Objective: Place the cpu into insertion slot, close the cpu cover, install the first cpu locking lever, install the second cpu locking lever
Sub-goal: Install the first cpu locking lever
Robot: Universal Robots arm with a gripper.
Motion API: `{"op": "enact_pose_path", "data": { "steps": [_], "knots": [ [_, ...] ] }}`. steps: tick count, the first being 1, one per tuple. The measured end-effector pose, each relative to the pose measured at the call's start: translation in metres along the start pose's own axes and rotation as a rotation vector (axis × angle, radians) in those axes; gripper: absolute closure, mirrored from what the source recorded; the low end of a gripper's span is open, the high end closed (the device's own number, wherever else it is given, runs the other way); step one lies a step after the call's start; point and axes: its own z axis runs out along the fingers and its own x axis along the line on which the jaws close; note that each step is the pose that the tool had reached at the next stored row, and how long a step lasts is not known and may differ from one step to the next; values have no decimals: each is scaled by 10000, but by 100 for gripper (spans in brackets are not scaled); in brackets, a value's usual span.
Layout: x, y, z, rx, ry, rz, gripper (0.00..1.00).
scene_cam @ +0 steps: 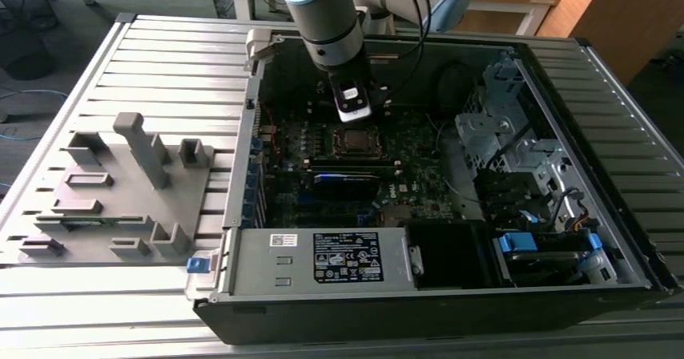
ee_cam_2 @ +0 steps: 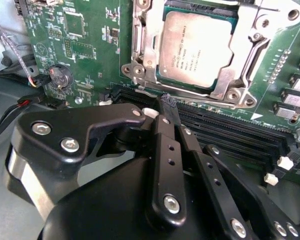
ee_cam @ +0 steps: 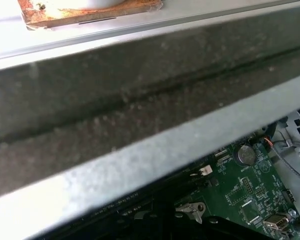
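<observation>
— Gripper [ee_cam_2: 169,106] up close in the second wrist view: jaws pressed together, holding nothing, tips just short of the socket's edge.
— And the cpu [ee_cam_2: 196,47]?
— Seated in the insertion slot [ee_cam_2: 140,50]; the cpu cover [ee_cam_2: 238,60] lies shut around it.
— Exterior view?
— Arm hangs inside the open computer case [scene_cam: 534,62], above the motherboard [scene_cam: 422,179].

Grey fixture tray [scene_cam: 107,207] lies beside the open computer case [scene_cam: 598,94].
</observation>
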Motion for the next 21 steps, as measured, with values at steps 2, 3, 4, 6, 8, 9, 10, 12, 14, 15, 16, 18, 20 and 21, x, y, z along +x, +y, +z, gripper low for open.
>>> {"op": "enact_pose_path", "data": {
  "steps": [2,3,4,6,8,9,10,12,14,15,16,18,20,21],
  "knots": [
    [1,-1,4,8,-4,-4,89],
    [1,-2,6,12,-6,-6,89],
    [2,-2,7,17,-7,-7,89],
    [3,-3,10,25,-10,-10,89],
    [3,-4,13,31,-13,-12,89],
    [3,-5,14,33,-14,-13,89],
    [3,-5,14,35,-15,-13,89],
    [3,-6,15,37,-16,-13,89],
    [3,-6,15,35,-16,-14,89],
    [3,-7,15,36,-16,-14,89],
    [3,-7,15,39,-17,-15,89],
    [2,-8,15,58,-25,-24,89],
    [1,-11,14,67,-29,-25,89],
    [1,-12,14,68,-29,-25,89]
  ]
}}
